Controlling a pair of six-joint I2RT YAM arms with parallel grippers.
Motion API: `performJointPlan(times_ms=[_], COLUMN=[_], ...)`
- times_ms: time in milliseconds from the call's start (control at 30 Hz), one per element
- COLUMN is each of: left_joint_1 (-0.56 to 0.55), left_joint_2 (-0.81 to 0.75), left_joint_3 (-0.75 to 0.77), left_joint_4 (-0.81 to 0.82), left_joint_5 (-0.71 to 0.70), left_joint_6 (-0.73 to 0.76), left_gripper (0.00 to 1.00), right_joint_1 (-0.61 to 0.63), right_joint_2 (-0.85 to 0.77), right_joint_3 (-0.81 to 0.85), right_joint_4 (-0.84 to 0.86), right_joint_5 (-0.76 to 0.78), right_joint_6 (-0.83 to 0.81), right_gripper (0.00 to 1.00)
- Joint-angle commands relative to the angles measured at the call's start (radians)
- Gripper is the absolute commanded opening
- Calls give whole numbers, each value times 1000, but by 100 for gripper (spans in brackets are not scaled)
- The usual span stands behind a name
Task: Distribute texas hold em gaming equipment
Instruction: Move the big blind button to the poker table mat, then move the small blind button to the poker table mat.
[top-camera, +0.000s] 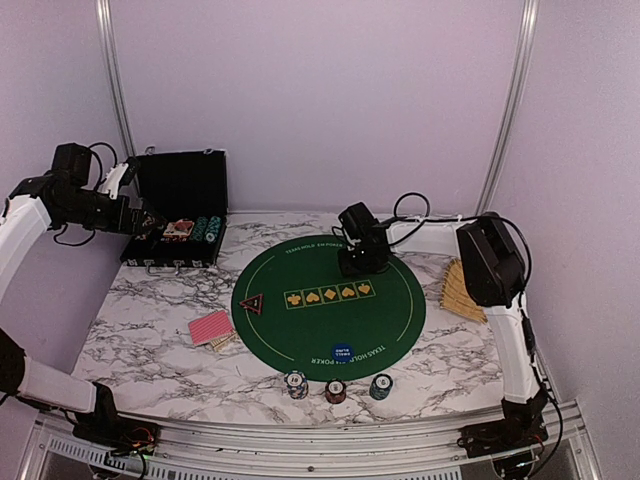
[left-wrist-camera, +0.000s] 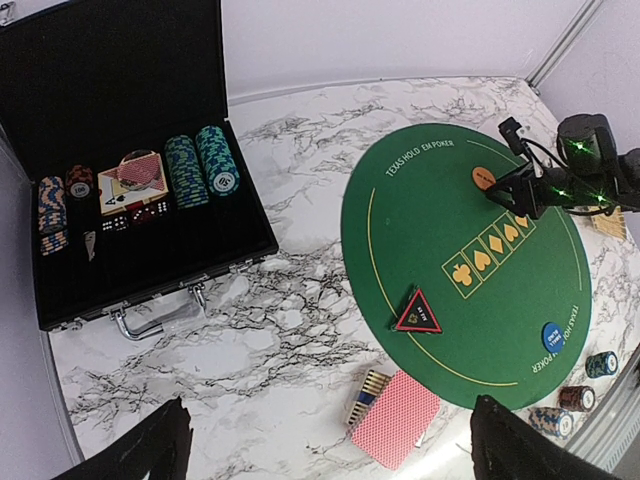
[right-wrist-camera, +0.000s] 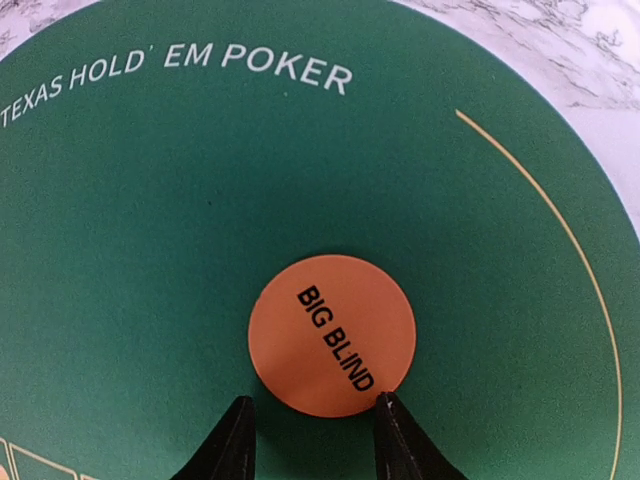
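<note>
The orange "BIG BLIND" button (right-wrist-camera: 332, 335) lies flat on the green round mat (right-wrist-camera: 150, 230) near its far edge. My right gripper (right-wrist-camera: 312, 420) is open just above it, its fingertips (right-wrist-camera: 385, 405) at the button's near edge. The button also shows in the left wrist view (left-wrist-camera: 484, 178). The blue button (top-camera: 342, 352) and the black-red triangle marker (top-camera: 252, 303) lie on the mat. Red-backed cards (top-camera: 211, 327) lie left of the mat. Three chip stacks (top-camera: 335, 391) stand at the near edge. My left gripper (top-camera: 150, 222) is open and empty, high by the case.
The black hinged chip case (top-camera: 180, 190) stands open at the back left, holding chip rows (left-wrist-camera: 200, 165), cards and dice. A tan slatted wooden piece (top-camera: 462, 290) lies right of the mat. A striped gold-blue piece (left-wrist-camera: 366, 397) lies beside the cards.
</note>
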Motion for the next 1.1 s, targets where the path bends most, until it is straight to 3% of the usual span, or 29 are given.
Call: performJointPlan(times_ms=[0,333,433,600,867,1067], left_joint_1=[6,5,6,6,5,4], left_joint_2=[-5,-7,-11,-14,-16,-17], left_joint_3=[35,33,28,28,21,20], left_joint_4=[-28,-30,-30,-31,-33,-33], left_joint_5=[0,0,0,1,12,19], left_joint_6=[10,18,20,23,22,20], left_gripper=[99,99,99,99,99,99], right_joint_1=[-4,-6,-2,80,245,351], right_joint_2=[68,149,124,-17,-316,-421], right_joint_3=[113,285,279,92,-311,-436], right_joint_4=[-13,-84,-98,-54,-56,-94], right_joint_5=[9,59,83,113,10,-31], right_joint_6=[-2,-8,-6,-38,-36,-23], right_gripper=[37,34,40,61,71,79])
